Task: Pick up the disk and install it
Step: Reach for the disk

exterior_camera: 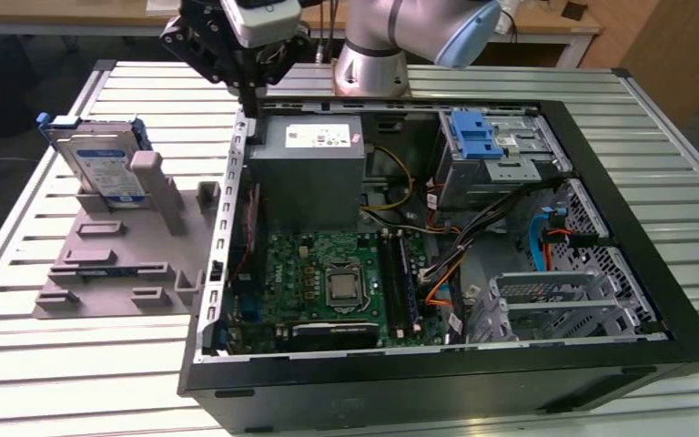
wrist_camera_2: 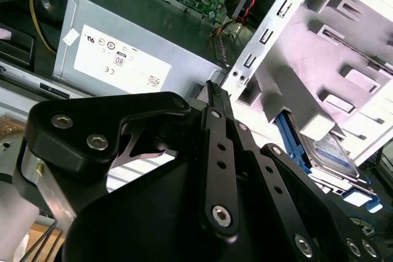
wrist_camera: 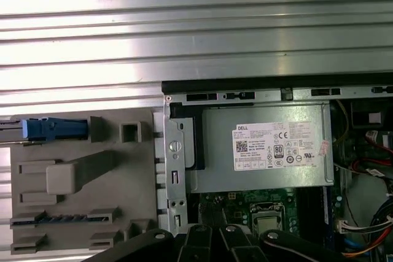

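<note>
The disk (exterior_camera: 105, 168), silver with a white-and-blue label and blue rails, stands upright on edge in the grey fixture block (exterior_camera: 119, 269) on the table at the exterior view's left. In the first wrist view the disk (wrist_camera: 52, 129) is seen edge-on, and in the second wrist view the disk (wrist_camera_2: 331, 151) leans behind a fixture post. My gripper (exterior_camera: 256, 102) hangs above the open computer case's back corner on the fixture side, beside the power supply. It is well apart from the disk, shut and holding nothing. In the second wrist view the gripper (wrist_camera_2: 212, 88) points down at that corner.
The open black computer case (exterior_camera: 641, 355) lies on its side on the slatted metal table. Inside are a grey power-supply box (exterior_camera: 313, 173), a green motherboard (exterior_camera: 325, 282), loose cables and a drive cage with a blue latch (exterior_camera: 481, 137). The arm's base (exterior_camera: 374, 68) stands behind the case.
</note>
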Tool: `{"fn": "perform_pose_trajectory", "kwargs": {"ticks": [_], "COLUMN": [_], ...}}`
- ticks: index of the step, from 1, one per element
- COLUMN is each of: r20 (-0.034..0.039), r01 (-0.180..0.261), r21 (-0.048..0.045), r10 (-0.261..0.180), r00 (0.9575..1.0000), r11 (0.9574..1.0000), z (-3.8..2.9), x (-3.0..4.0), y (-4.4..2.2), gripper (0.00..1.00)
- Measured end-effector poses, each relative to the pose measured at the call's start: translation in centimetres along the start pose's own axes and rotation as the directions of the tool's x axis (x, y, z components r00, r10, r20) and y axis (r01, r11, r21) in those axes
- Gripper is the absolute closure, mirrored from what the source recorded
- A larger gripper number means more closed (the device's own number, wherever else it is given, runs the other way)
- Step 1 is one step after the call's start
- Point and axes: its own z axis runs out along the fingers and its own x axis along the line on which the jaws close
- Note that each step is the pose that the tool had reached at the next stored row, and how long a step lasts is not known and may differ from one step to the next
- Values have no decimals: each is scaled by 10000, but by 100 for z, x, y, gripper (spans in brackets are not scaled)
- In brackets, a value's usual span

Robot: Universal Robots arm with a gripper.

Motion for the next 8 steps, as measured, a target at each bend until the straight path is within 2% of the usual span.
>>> {"fn": "perform_pose_trajectory", "kwargs": {"ticks": [8], "r20": [2], "r01": [-1], "r21": [-2], "r10": [1], "r00": [10000], "r11": [10000], "z": [4], "x": [138], "y": [37], "gripper": [89]}}
